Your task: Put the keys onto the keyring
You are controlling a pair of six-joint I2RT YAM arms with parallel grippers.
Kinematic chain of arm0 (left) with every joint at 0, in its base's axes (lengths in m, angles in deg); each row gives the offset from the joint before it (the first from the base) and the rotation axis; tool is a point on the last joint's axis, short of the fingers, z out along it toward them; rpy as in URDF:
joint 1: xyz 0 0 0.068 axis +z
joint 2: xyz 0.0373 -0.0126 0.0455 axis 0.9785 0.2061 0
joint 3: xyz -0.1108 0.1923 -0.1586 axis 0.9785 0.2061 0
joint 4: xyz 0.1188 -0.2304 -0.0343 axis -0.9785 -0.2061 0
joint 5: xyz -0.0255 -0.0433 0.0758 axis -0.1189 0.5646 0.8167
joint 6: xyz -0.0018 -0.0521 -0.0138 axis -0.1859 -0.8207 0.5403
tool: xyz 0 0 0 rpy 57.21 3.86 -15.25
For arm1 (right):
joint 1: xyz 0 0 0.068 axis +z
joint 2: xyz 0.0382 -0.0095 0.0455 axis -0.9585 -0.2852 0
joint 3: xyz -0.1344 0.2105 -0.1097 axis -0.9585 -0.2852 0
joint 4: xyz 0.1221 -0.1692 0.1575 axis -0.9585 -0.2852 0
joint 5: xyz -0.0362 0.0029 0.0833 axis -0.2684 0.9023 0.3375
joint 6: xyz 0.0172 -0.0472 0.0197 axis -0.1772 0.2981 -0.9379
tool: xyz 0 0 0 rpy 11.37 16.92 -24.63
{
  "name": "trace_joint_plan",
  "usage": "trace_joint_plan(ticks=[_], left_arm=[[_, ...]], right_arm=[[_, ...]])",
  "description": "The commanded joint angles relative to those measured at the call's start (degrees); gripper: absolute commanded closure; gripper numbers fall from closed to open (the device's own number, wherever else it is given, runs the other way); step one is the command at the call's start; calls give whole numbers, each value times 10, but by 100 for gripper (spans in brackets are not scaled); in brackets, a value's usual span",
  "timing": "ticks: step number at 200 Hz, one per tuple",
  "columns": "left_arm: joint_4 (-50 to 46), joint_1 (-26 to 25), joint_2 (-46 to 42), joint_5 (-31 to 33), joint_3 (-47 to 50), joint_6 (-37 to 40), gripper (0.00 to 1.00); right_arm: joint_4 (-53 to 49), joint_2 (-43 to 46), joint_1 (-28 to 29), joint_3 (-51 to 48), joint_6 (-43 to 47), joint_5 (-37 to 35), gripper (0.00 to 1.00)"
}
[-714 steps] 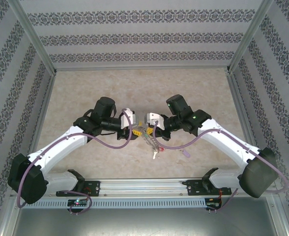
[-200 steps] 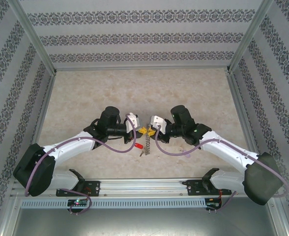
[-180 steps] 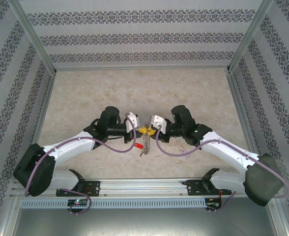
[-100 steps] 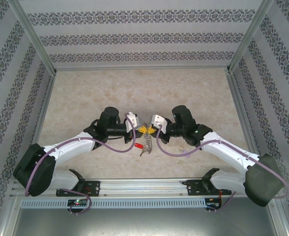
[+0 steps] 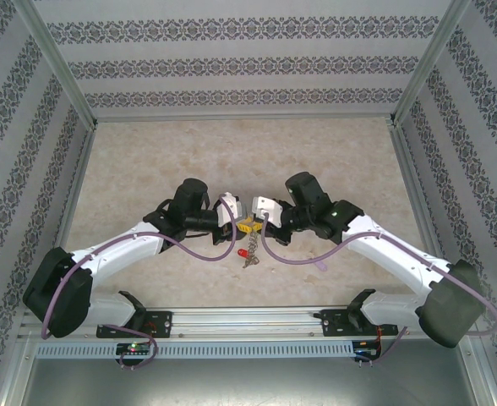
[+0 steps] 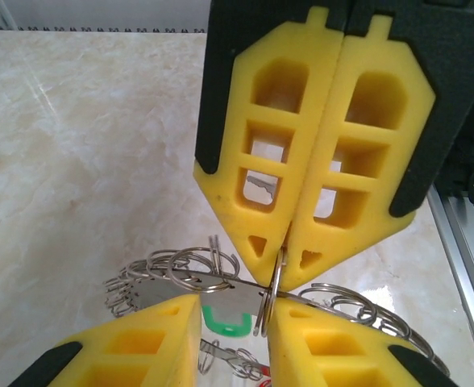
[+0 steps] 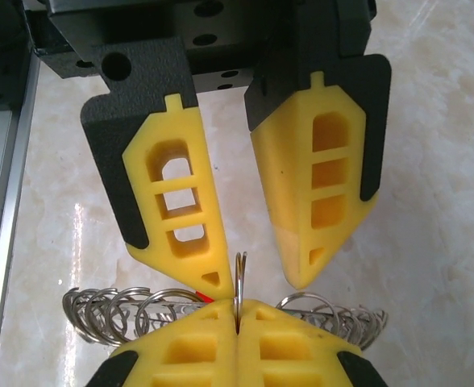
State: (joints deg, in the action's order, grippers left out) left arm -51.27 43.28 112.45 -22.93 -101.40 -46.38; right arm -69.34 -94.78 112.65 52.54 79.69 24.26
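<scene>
From above, the left gripper and right gripper meet right over the keyring. A red tag hangs beside the keyring.

Left wrist camera: the left gripper has its fingers apart around a keyring loop. A green tag sits under the keyring.

Right wrist camera: the right gripper pinches a keyring loop tight.

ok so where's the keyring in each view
top external: keyring at centre, where both arms' fingers meet.
left wrist: keyring low centre, loops fanning both ways.
right wrist: keyring along the bottom, behind the near fingers.
shared landmark: right gripper, shut on one upright loop.
</scene>
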Motion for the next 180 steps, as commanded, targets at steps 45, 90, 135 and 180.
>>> trace_joint_plan(ticks=[45,90,135,180], left_arm=[[9,-2,0,-12,-5,5,74],[25,-3,-9,-18,-1,-4,77],[48,-2,-20,-18,9,-16,78],[48,-2,-23,-15,10,-13,75]], right_arm=[[-49,-7,15,48,10,4,100],[-55,-15,17,54,8,-1,100],[-49,-20,17,54,6,1,100],[-50,-26,16,53,3,2,100]])
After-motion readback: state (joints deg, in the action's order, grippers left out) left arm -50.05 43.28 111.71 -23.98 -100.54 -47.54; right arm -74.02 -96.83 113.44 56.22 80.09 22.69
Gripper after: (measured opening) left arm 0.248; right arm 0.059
